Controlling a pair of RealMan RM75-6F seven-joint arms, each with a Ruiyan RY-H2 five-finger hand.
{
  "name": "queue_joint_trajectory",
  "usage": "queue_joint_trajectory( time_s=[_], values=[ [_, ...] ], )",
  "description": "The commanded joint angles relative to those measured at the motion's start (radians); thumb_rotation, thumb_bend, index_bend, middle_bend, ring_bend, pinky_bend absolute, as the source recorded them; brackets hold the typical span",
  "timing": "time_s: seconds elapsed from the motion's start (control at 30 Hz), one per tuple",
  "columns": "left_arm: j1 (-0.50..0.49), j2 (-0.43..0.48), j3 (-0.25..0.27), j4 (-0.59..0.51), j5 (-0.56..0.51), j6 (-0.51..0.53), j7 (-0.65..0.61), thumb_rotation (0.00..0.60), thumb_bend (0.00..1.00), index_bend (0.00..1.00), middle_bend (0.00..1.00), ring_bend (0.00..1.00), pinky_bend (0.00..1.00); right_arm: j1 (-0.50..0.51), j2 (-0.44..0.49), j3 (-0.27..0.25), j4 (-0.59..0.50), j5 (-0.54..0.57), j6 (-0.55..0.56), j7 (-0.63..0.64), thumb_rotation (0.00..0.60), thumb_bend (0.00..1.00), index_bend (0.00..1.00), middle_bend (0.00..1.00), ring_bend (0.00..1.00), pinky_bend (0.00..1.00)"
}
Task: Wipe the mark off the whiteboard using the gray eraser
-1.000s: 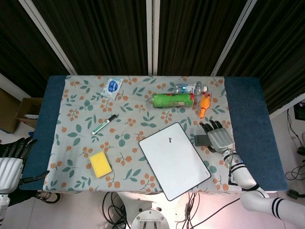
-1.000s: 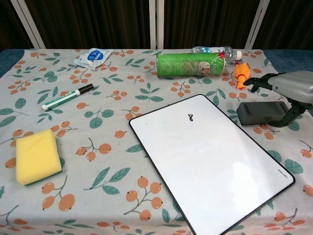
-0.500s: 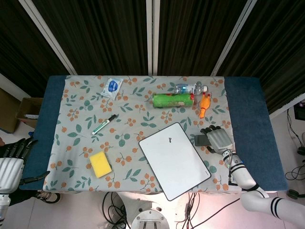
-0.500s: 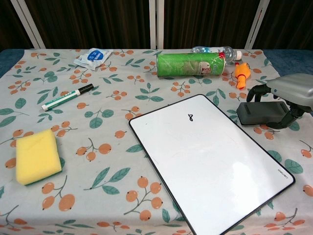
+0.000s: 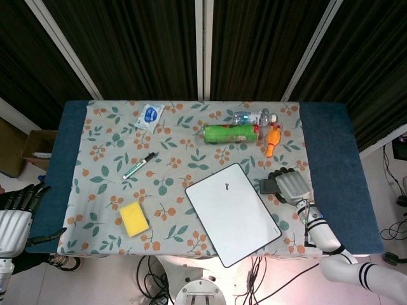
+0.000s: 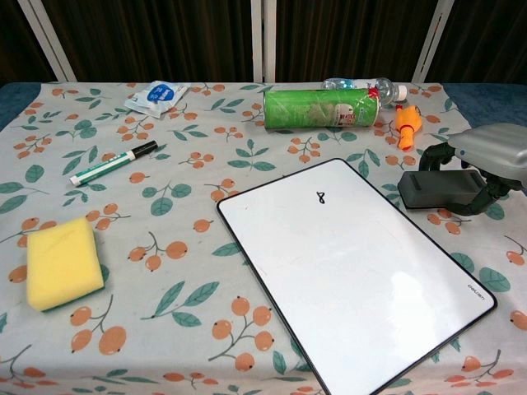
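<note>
The whiteboard [image 5: 236, 219] [image 6: 354, 280] lies tilted on the floral cloth, with a small black mark [image 5: 226, 186] [image 6: 321, 197] near its far edge. The gray eraser [image 5: 268, 185] [image 6: 436, 189] lies on the cloth just off the board's right side. My right hand [image 5: 292, 186] [image 6: 494, 148] covers the eraser's right part. Its fingers curl over the far edge and its thumb sits at the near side, gripping the eraser. My left hand [image 5: 14, 219] hangs off the table's left edge with fingers spread, holding nothing; only the head view shows it.
A yellow sponge [image 5: 133, 218] [image 6: 62, 262] and a black-capped marker [image 5: 140, 164] [image 6: 114, 163] lie on the left. A green can [image 5: 230, 133] [image 6: 321, 108], a water bottle [image 5: 251, 117] [image 6: 362, 84] and an orange toy [image 5: 273, 138] [image 6: 405, 123] lie beyond the board. A white packet [image 5: 149, 116] [image 6: 156, 96] sits far left.
My right hand's fingers, spread over the eraser a second ago, have curled down around it. The eraser has shifted very slightly. The left hand has not moved.
</note>
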Motion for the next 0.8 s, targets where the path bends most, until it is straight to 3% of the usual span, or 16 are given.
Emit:
queue_joint_trajectory(
  time_s=[0.03, 0.33, 0.53, 0.8],
  values=[
    [0.000, 0.000, 0.000, 0.001, -0.001, 0.000, -0.001, 0.332, 0.02, 0.14, 0.10, 0.09, 0.16, -0.001, -0.004, 0.000, 0.005, -0.005, 0.009, 0.003, 0.600, 0.23, 0.39, 0.34, 0.27, 0.35],
    [0.001, 0.000, 0.001, 0.004, 0.000, 0.000, -0.006, 0.330, 0.02, 0.14, 0.10, 0.09, 0.16, -0.008, -0.025, -0.005, 0.036, -0.047, 0.051, 0.031, 0.600, 0.27, 0.54, 0.44, 0.38, 0.51],
    [0.000, 0.002, 0.001, 0.006, -0.002, -0.003, -0.007, 0.328, 0.02, 0.14, 0.10, 0.09, 0.16, -0.003, -0.021, 0.004, 0.030, -0.055, 0.059, 0.041, 0.600, 0.29, 0.56, 0.46, 0.40, 0.53],
    [-0.005, 0.004, -0.002, 0.006, -0.005, -0.009, -0.010, 0.331, 0.02, 0.14, 0.10, 0.09, 0.16, 0.055, -0.016, 0.062, -0.055, -0.055, 0.050, 0.012, 0.600, 0.30, 0.58, 0.47, 0.41, 0.54]
  ],
)
